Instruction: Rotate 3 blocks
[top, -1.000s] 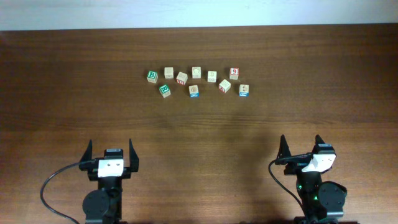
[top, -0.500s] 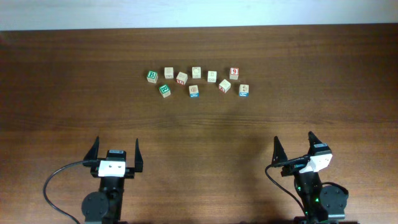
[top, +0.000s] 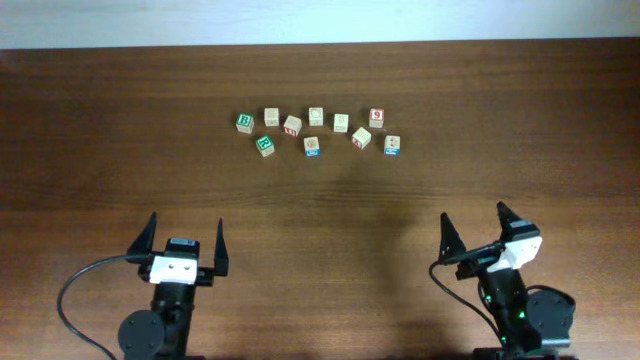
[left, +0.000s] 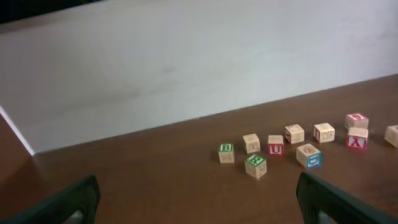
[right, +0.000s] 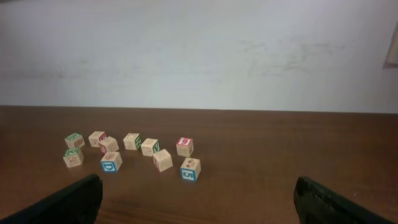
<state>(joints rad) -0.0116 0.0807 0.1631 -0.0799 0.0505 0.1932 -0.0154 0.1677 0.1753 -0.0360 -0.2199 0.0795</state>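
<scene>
Several small wooden alphabet blocks lie in a loose row at the far middle of the table. Among them are a blue "D" block (top: 312, 147) (left: 309, 155) (right: 111, 162), a red-lettered block (top: 361, 138) (right: 162, 160) and a blue "5" block (top: 392, 145) (right: 190, 168). A red "U" block (top: 292, 125) (left: 275, 144) sits just behind them. My left gripper (top: 186, 221) (left: 198, 190) is open near the front left edge, far from the blocks. My right gripper (top: 473, 213) (right: 198, 186) is open at the front right, with nothing between its fingers.
A green "B" cube and a green "R" cube mark the row's left end, and a red "9" cube (top: 377, 117) stands at the back right. Bare brown tabletop (top: 320, 220) lies between the grippers and the row. A pale wall (right: 199, 56) runs behind the table's far edge.
Both grippers have shifted slightly at the front of the table, the left to the right and the right to the left, both staying wide open. The blocks have not moved.
</scene>
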